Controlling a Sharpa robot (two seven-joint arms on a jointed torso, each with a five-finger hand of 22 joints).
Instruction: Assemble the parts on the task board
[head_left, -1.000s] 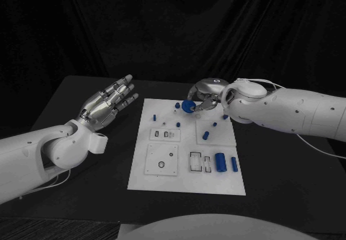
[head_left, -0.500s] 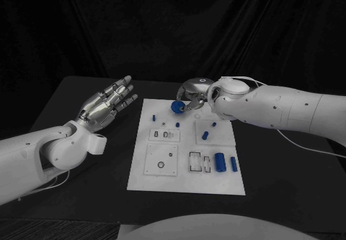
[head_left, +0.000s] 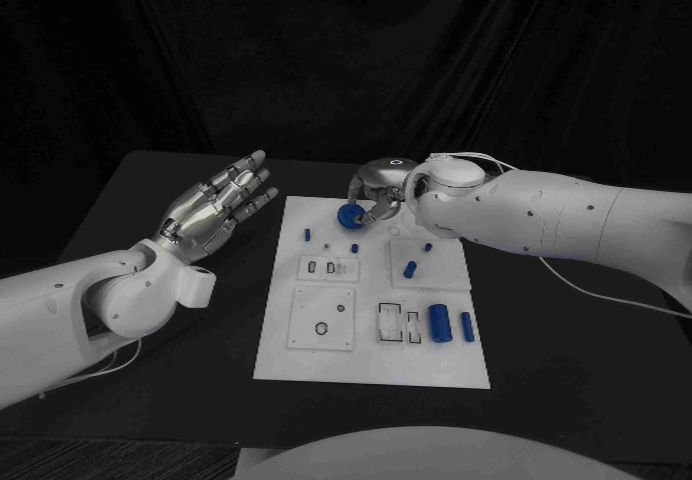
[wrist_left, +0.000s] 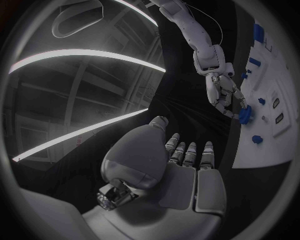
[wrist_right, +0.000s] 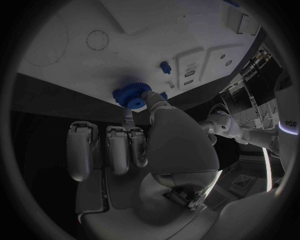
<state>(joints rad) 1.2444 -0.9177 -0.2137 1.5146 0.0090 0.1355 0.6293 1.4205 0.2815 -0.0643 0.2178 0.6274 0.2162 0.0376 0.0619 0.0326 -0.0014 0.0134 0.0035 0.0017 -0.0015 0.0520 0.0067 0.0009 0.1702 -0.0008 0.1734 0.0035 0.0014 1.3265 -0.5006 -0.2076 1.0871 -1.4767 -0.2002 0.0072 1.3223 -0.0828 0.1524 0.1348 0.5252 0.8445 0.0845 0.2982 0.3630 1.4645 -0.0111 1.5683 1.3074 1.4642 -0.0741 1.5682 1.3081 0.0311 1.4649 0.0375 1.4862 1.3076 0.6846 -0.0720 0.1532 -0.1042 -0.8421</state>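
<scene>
Over far end of task board (head_left: 372, 340), right hand (head_left: 378, 190) pinches blue gear (head_left: 351, 214) between fingertips, above upright blue peg (head_left: 355, 248). Gear looks light, stiff, toothed rim; hub grip suits. Left hand (head_left: 214, 208) spread, holds nothing, beside board.

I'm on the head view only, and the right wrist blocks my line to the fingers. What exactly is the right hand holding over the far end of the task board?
Observer: The right hand pinches a blue gear; the right wrist view shows teeth around its rim.
Operator: How is it gripped?
Observer: Between the thumb and one fingertip; the other fingers are curled in, off the gear.
Operator: And the left hand?
Observer: The left hand's palm holds nothing, fingers straight, per the left wrist view.
</scene>
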